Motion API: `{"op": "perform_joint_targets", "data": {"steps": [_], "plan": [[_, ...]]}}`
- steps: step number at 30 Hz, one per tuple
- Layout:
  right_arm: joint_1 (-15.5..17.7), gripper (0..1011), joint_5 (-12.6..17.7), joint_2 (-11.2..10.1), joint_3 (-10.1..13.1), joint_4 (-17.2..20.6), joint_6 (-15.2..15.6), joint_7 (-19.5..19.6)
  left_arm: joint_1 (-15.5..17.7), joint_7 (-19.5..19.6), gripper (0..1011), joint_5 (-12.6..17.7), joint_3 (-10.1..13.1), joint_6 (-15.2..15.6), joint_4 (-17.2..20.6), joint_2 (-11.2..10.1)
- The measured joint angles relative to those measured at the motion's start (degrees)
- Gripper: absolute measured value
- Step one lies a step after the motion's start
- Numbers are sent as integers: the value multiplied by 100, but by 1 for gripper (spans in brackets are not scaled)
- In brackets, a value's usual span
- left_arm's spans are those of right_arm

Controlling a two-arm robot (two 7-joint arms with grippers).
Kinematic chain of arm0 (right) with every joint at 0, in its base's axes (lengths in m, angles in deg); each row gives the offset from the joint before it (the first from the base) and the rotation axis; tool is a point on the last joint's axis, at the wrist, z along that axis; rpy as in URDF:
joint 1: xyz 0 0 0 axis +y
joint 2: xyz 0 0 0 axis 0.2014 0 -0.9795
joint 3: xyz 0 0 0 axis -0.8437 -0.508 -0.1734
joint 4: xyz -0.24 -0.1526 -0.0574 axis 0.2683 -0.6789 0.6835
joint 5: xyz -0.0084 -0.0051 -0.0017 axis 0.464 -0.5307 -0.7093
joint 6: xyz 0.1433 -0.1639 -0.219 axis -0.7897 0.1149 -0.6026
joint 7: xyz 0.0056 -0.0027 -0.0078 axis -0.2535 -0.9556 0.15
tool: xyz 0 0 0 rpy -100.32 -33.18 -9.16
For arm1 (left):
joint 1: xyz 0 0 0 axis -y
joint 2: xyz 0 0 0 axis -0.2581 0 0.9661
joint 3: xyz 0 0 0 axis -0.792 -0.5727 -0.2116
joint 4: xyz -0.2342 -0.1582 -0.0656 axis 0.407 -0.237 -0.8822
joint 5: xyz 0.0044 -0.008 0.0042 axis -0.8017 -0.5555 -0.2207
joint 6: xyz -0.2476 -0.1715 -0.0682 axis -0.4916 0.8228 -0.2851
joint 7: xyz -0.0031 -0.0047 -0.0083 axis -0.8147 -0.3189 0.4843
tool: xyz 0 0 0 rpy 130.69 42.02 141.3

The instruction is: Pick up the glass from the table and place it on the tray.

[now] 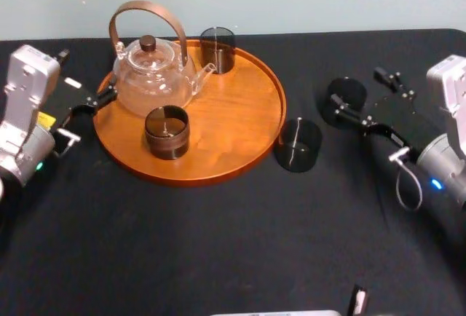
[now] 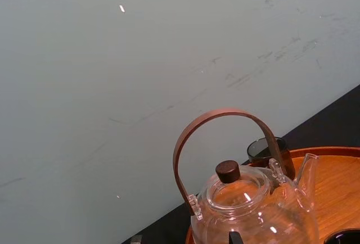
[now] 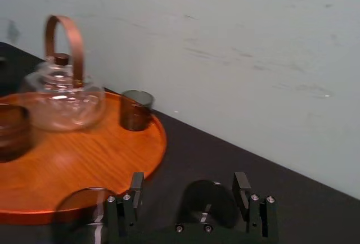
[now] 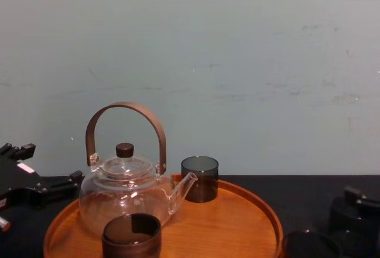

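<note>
Between right end effector's jaws, nothing

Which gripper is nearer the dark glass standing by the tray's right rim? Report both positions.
Right. The right gripper sits just right of the dark glass, open and short of a second glass; the left gripper is across the tray, beside the teapot.

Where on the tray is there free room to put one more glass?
The tray's right half is bare, between the rear glass and the rim beside the table glass. The left half is crowded: teapot, front glass. The open right gripper is short of a farther glass; the left gripper parks left of the tray.
</note>
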State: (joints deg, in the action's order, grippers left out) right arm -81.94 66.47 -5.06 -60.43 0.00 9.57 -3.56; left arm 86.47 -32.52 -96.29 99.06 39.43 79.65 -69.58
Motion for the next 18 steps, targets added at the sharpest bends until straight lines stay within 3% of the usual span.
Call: {"op": "perform_joint_targets", "data": {"steps": [8,18], "plan": [[346,1002,48,-13,32,395,71,-200,0,0,1001,0,0,0,0,0],[440,1002,47,134,-76,459,182,-525,0,0,1001,0,0,0,0,0]]}}
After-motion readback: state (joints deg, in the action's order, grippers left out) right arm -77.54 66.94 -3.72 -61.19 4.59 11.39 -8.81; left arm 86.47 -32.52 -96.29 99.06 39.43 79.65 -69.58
